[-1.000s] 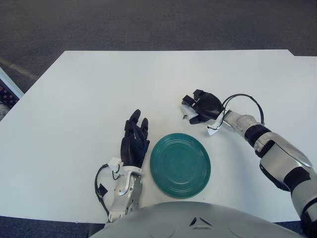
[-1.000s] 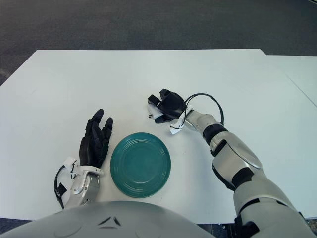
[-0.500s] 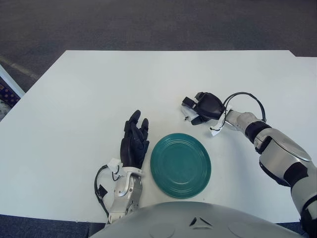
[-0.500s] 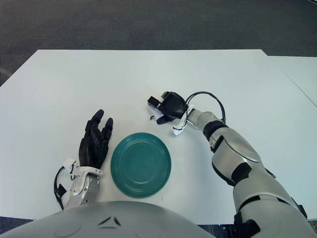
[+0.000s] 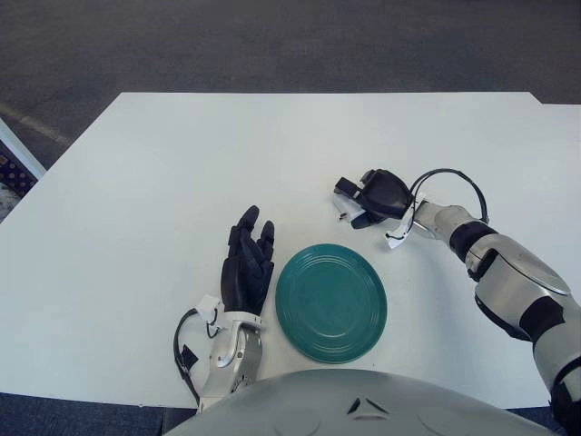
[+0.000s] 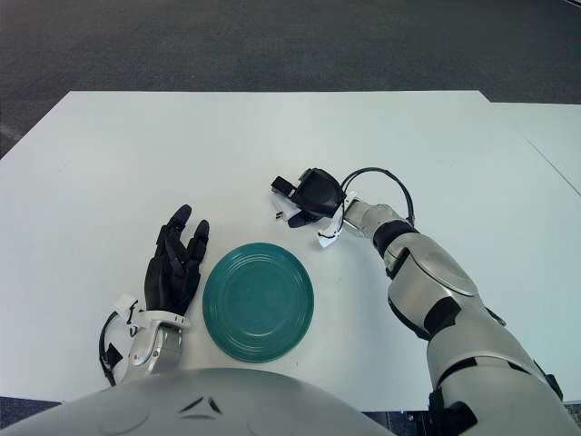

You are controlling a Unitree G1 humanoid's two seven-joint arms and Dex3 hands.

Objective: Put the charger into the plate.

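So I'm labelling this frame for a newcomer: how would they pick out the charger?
Start at the round teal plate near the front edge of the white table. Just beyond its far right rim, the black right hand is closed around the small white charger. It is the only white item peeking from under those fingers.

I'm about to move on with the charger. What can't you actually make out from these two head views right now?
- Charger: mostly covered by the right hand in both eye views; only a white bit with prongs shows, so its shape is unclear.
- Grip: the fingers curl over it, but whether it is off the table cannot be told.
- Right arm: cut off by the right and bottom edges.
- Left hand: beside the plate, on its left; contact with the table unclear.
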